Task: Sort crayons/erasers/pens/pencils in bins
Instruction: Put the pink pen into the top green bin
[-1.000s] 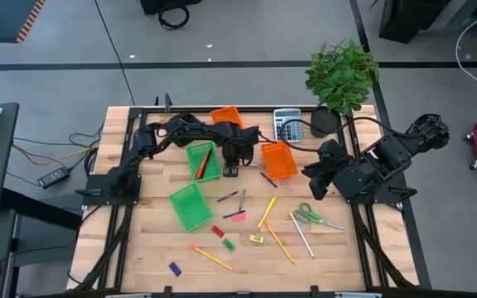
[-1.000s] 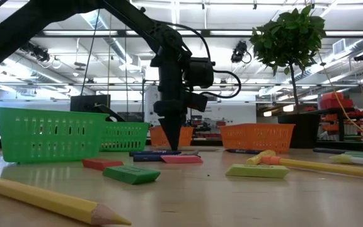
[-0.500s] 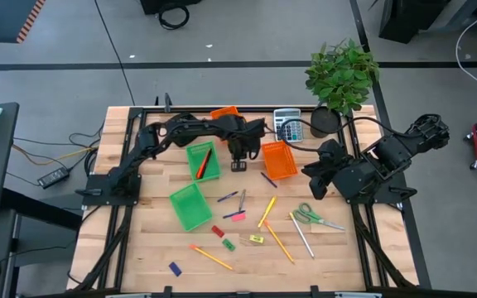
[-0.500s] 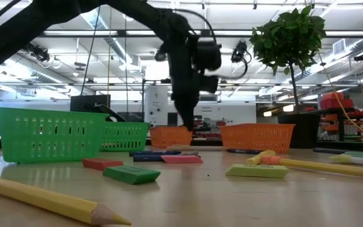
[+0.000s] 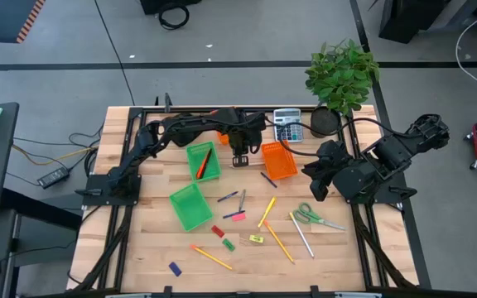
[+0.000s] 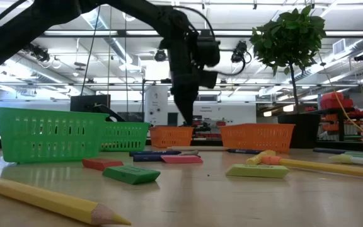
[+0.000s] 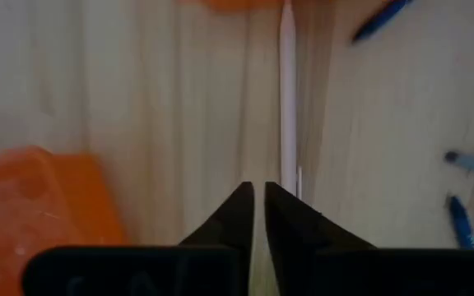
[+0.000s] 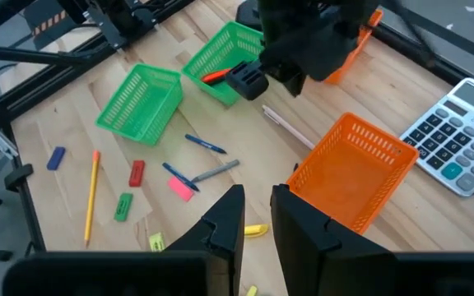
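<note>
The left tool, jaws nearly closed and apparently empty, hangs at upper centre of the high view between a green bin and an orange bin. A slim pale pen lies on the worktop just beyond it: light, stiff, smooth, apt to roll, best pinched mid-shaft across its width. The right tool, slightly parted and empty, waits at centre right.

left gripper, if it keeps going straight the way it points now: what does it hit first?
Probably the bare table. The left gripper points down, fingers nearly closed, with a thin white stick lying just beside its line and an orange bin off to the side. Depth unclear.
</note>
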You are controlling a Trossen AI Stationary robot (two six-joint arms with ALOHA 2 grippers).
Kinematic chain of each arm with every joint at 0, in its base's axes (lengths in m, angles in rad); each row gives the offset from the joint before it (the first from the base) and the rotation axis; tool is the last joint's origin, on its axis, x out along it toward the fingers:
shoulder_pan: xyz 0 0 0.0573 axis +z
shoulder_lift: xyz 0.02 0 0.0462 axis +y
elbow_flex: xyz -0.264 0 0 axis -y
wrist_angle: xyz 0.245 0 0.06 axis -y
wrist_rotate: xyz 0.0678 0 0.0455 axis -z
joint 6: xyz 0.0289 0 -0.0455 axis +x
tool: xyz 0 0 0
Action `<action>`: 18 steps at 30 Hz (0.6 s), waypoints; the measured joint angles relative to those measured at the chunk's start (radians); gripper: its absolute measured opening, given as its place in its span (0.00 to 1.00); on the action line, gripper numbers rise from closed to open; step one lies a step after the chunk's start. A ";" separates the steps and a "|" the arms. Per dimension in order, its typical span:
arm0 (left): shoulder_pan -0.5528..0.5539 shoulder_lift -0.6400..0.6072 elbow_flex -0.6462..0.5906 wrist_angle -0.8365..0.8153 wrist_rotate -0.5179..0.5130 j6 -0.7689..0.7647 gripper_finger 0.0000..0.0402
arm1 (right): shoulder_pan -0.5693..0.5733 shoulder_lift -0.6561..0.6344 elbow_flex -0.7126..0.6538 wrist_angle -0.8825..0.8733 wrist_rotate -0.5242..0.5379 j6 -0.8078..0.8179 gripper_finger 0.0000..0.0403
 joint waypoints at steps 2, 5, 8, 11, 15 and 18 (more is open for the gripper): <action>0.000 0.000 -0.052 0.033 0.024 0.004 0.16 | 0.000 0.000 0.000 0.000 0.000 0.000 0.17; -0.001 0.000 -0.137 0.067 0.046 0.006 0.22 | 0.000 0.000 0.000 0.000 0.000 0.003 0.17; -0.002 -0.002 -0.222 0.142 0.056 -0.018 0.26 | 0.000 0.000 0.000 0.000 0.000 0.014 0.17; -0.003 -0.012 -0.286 0.205 0.056 -0.039 0.29 | 0.000 0.000 0.000 0.000 0.000 0.021 0.17; -0.003 -0.014 -0.335 0.255 0.056 -0.053 0.30 | 0.000 0.000 0.000 0.000 -0.001 0.021 0.17; -0.007 -0.014 -0.341 0.271 0.053 -0.053 0.29 | 0.000 0.000 0.000 0.000 -0.001 0.022 0.17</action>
